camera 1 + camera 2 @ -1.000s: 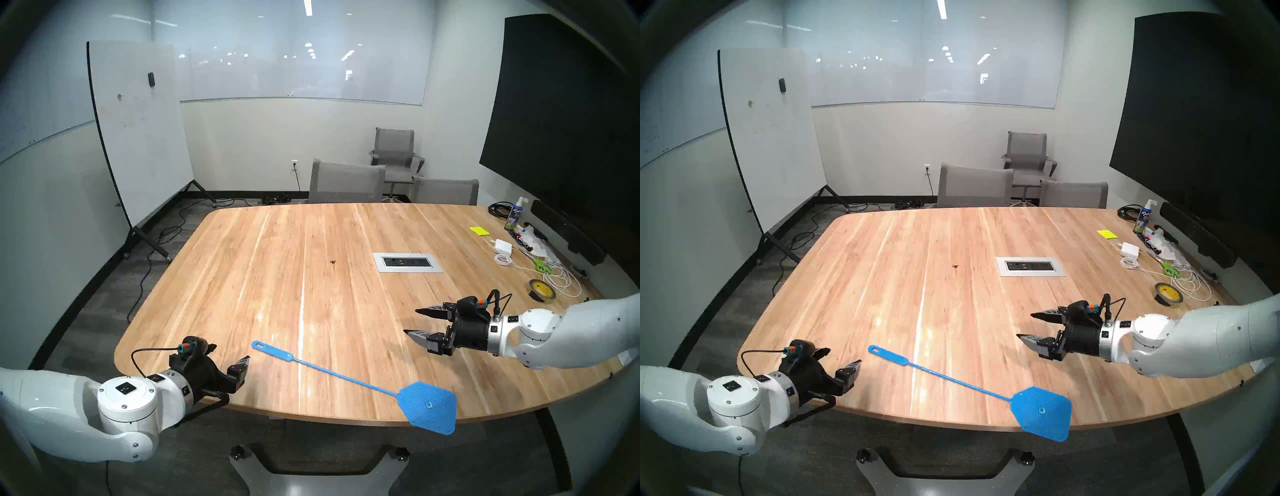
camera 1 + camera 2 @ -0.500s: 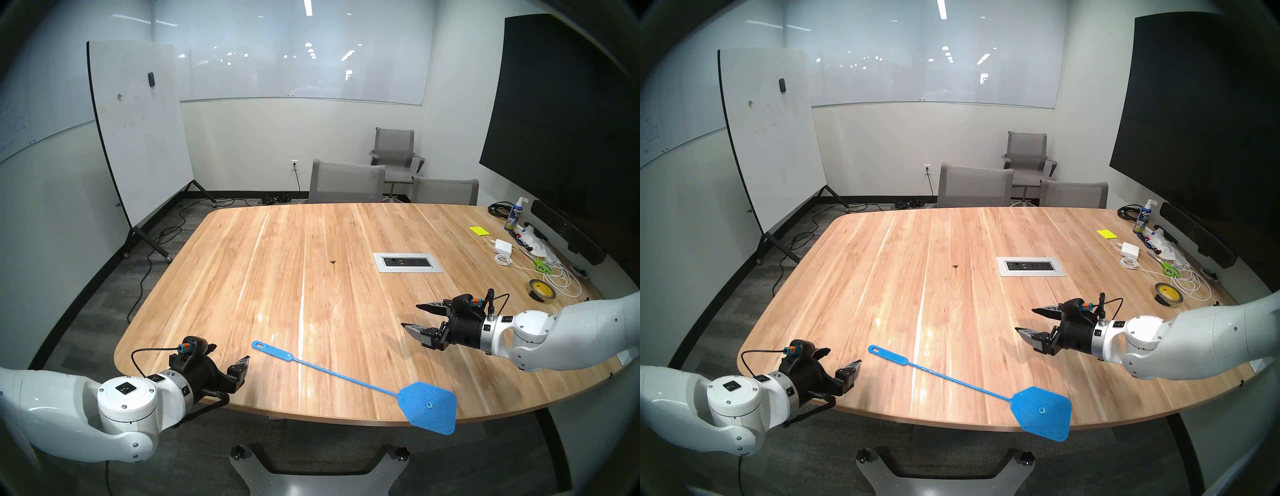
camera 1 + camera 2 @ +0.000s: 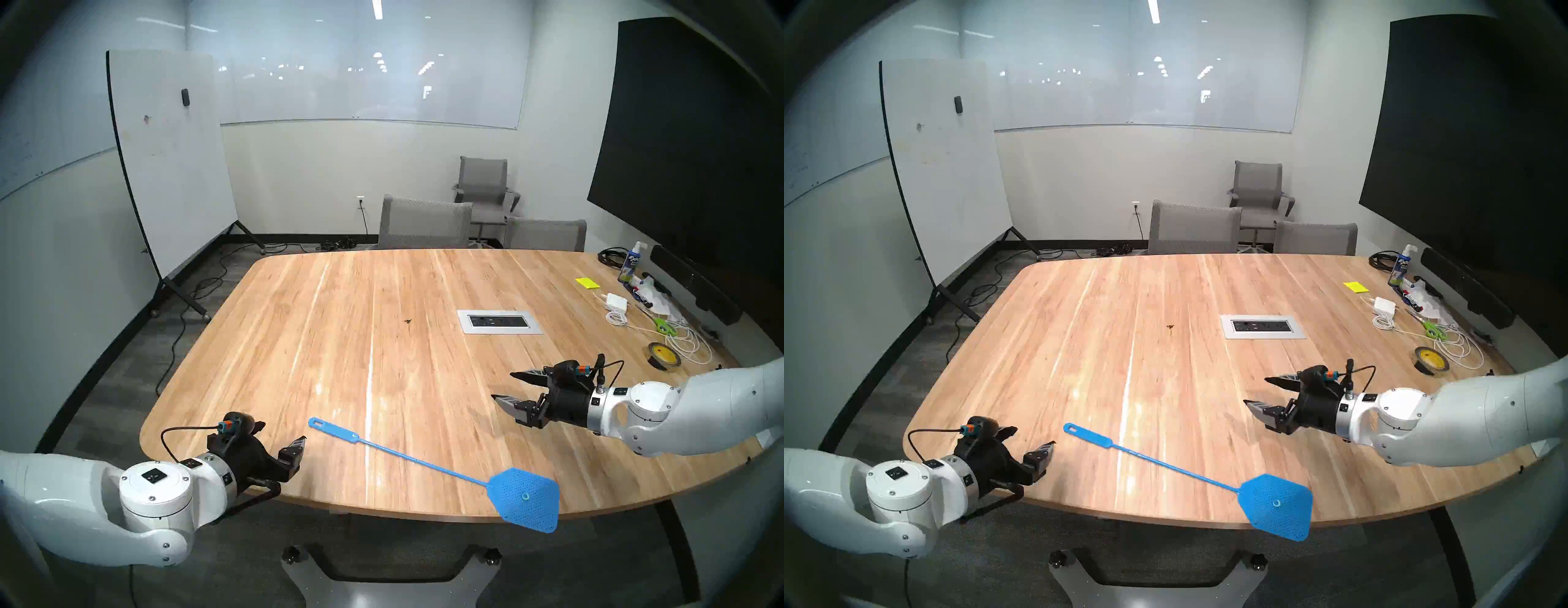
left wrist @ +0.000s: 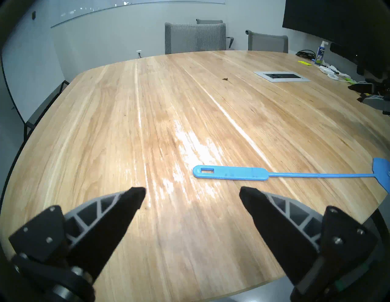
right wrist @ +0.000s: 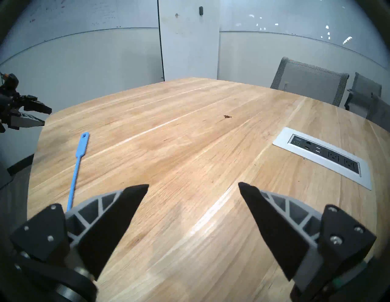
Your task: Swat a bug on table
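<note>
I see the bug [image 3: 408,321] sitting on the counter [image 3: 297,339], just left of the power panel [image 3: 499,321]. My left gripper [image 3: 278,441] and right gripper [image 3: 505,387] are wide open, holding nothing. The blue swatter [image 3: 424,463] probably lies untouched, so everything's left.

Glossy white arms [image 3: 85,501], black hands with grey-ribbed fingers [image 4: 101,213].

The left gripper [image 4: 192,193] stands open above the wooden surface [image 4: 126,126] and holds nothing. Just ahead lies a blue fly swatter [image 4: 231,173] — its handle is near the right fingertip, not touching. The bug [image 4: 225,79] sits far ahead, beside the outlet panel [image 4: 281,76].
</note>
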Robot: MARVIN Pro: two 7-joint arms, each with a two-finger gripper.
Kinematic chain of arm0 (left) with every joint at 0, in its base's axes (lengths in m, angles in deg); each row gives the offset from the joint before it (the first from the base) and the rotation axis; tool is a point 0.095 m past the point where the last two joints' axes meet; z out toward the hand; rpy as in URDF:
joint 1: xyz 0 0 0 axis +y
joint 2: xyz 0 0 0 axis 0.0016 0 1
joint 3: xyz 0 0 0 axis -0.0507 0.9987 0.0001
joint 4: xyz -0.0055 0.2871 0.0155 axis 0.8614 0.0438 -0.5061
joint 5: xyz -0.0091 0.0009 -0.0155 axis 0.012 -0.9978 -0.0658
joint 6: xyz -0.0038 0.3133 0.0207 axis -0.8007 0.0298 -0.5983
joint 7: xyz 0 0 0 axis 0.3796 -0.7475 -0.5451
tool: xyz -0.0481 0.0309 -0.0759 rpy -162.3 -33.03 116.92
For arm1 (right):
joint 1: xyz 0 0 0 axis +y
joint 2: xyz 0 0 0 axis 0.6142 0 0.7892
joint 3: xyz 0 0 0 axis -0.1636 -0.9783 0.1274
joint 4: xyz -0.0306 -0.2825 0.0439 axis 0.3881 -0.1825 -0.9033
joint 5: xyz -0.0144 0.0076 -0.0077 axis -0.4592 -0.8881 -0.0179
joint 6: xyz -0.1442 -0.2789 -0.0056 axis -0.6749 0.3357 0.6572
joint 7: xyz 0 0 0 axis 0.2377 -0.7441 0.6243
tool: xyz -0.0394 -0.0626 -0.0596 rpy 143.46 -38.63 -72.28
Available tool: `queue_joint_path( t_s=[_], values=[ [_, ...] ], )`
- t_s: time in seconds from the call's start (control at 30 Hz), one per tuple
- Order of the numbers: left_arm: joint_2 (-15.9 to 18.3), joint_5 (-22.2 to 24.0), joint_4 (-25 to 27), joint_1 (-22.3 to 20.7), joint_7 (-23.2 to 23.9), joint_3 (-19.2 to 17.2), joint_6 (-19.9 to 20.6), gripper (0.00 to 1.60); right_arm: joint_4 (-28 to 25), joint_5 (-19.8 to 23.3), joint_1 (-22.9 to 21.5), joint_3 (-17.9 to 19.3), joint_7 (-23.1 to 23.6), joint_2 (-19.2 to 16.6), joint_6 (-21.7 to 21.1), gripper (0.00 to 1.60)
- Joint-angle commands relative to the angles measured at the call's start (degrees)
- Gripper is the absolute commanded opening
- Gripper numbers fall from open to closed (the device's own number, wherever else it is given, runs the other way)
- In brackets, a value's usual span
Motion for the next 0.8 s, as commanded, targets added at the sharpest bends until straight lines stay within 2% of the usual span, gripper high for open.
queue_joint_path(
  t_s=[0.0, 0.1, 0.17, 0.23, 0.3, 0.47, 0.7, 0.77],
  values=[
    [-0.24, 0.45, 0.02, -1.34, 1.44, -1.17, 1.39, 1.60, 0.18, -0.08, -0.51, 0.44, 0.25, -0.20, 0.51, 1.60],
    [-0.03, 0.74, 0.19, -1.95, 2.70, -1.64, 2.22, 1.60, 0.18, -0.08, -0.51, 0.43, 0.23, -0.20, 0.50, 1.60],
    [-0.04, 0.68, -0.41, -2.74, 5.60, -2.23, 3.71, 1.60, 0.17, -0.08, -0.52, 0.43, 0.21, -0.20, 0.49, 1.60],
    [-0.04, 0.17, -0.63, -2.92, 6.17, -2.39, 3.98, 1.60, 0.17, -0.08, -0.52, 0.43, 0.20, -0.20, 0.49, 1.60],
    [-0.05, 0.00, -1.24, -3.99, 9.11, -3.38, 5.07, 1.60, 0.16, -0.08, -0.52, 0.43, 0.18, -0.19, 0.47, 1.60],
    [-0.06, -0.96, -2.42, -5.47, 12.48, -4.84, 6.92, 1.60, 0.16, -0.07, -0.52, 0.42, 0.17, -0.19, 0.44, 1.60],
    [-0.06, -4.72, -3.73, -7.68, 20.06, -6.89, 13.14, 1.60, 0.17, -0.06, -0.52, 0.43, 0.20, -0.19, 0.44, 1.60],
    [-0.19, -5.00, -3.87, -7.91, 20.88, -7.09, 13.82, 1.60, 0.17, -0.06, -0.52, 0.43, 0.21, -0.19, 0.45, 1.60]
  ],
)
